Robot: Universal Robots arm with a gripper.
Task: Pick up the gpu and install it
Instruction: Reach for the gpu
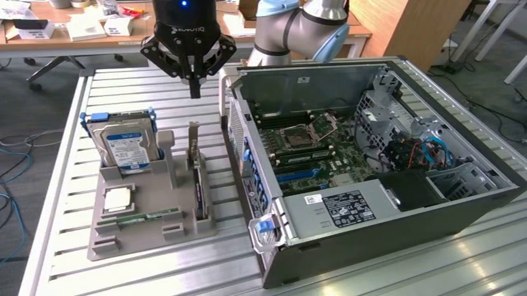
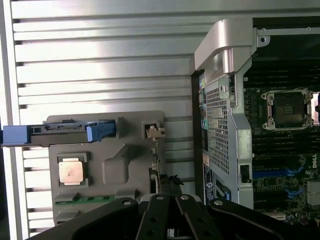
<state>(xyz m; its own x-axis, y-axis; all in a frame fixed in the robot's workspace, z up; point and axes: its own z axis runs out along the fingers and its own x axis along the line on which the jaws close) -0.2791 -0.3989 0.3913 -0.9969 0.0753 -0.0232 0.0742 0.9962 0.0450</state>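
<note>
The gpu (image 1: pixel 199 185) is a thin dark card standing on edge in a slot of the grey holder (image 1: pixel 152 237), its silver end bracket pointing up at the far end. In the wrist view the gpu (image 2: pixel 155 167) appears as a narrow edge along the holder's (image 2: pixel 115 165) side nearest the case. My gripper (image 1: pixel 195 89) hangs above the card's bracket end, well clear of it, shut with nothing between its fingers. Its black fingers (image 2: pixel 157 212) meet in the wrist view, with the gripper (image 2: pixel 169 199) over the card's line.
An open computer case (image 1: pixel 461 203) lies at the exterior view's right, its motherboard (image 1: pixel 317 151) exposed with blue slots. The holder also carries a hard drive (image 1: pixel 125 148) with a blue label, a processor chip (image 1: pixel 118 198) and a green memory stick (image 1: pixel 142 217). All of it rests on a slatted metal table (image 1: pixel 49 203).
</note>
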